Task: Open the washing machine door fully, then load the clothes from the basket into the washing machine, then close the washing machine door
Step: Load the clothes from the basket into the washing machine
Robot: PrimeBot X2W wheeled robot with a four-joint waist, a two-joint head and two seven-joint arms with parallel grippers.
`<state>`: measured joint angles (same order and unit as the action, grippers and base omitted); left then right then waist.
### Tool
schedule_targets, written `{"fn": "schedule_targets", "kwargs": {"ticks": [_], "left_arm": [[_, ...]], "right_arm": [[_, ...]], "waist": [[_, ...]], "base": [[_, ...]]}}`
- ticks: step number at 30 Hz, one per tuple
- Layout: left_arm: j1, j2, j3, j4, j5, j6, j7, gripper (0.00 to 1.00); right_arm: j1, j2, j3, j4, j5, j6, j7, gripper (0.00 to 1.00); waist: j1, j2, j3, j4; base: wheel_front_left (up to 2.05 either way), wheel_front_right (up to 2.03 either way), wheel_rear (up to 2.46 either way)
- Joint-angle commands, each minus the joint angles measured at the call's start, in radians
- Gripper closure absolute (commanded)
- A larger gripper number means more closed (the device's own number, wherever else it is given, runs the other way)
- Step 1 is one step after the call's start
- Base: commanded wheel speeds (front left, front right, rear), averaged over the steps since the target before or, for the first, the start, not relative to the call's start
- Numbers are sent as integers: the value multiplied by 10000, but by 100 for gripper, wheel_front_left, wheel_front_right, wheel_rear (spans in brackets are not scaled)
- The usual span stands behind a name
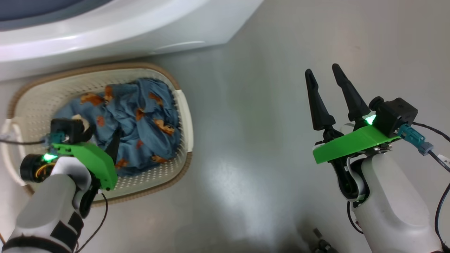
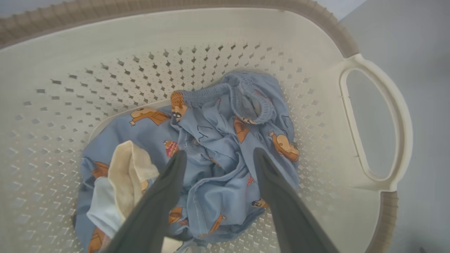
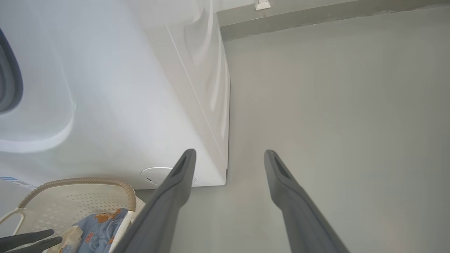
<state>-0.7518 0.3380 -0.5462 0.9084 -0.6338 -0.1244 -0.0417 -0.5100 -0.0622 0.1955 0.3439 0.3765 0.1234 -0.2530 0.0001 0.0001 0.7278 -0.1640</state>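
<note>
**Left:** the left gripper (image 2: 219, 154), its two long dark fingers spread apart and clamped on nothing, points down into the small cream perforated plastic basket with a brown woven-look rim (image 1: 186, 116). Its fingertips straddle the heap of soft light-blue clothes printed with orange animals (image 1: 140, 119), with a cream cloth (image 2: 130, 165) among them. Whether they touch the fabric cannot be told. The basket stands on the smooth grey floor (image 1: 246, 147), close against the front of the big white washing machine (image 1: 140, 28), near its lower front corner.

**Right:** the right gripper (image 1: 322, 70), fingers likewise apart and empty, hangs over bare floor, well apart from the basket.

**Progress:** the clothes lie in the basket, so loading is judged barely begun. The door's position cannot be read, and closing it is yet to come.
</note>
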Motion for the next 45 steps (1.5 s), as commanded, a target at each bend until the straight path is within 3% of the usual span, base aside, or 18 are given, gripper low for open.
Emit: {"fn": "schedule_targets", "kwargs": {"ticks": [1, 12, 31, 32, 34, 45], "left_arm": [[-109, 283, 132, 57, -33, -36, 63, 0], [-1309, 277, -899, 1173, -1024, -61, 1439, 0], [-2550, 654, -1489, 2424, -2185, -63, 2304, 0], [-2556, 636, -1522, 2454, -2223, -63, 2309, 27], [-2490, 557, -1577, 2386, -2408, -63, 2403, 100], [-1874, 602, -2014, 1737, -3041, -63, 1668, 100]], "right_arm": [[107, 83, 206, -231, -25, 73, -88, 0], [-78, 117, 371, -586, 367, 73, -88, 0], [-137, 119, 715, -934, 834, 73, -88, 0], [-139, 119, 703, -932, 831, 73, -88, 0], [-140, 119, 679, -923, 822, 73, -88, 0], [-164, 119, 619, -775, 757, 73, -88, 0]], "waist": [[-1, -1, 366, -347], [-1, -1, 1342, -967], [-1, -1, 2071, -1619], [-1, -1, 2060, -1623], [-1, -1, 2023, -1613], [-1, -1, 1207, -1357]], "base": [[0, 0, 0], [0, 0, 0], [0, 0, 0], [0, 0, 0], [0, 0, 0], [0, 0, 0]]}}
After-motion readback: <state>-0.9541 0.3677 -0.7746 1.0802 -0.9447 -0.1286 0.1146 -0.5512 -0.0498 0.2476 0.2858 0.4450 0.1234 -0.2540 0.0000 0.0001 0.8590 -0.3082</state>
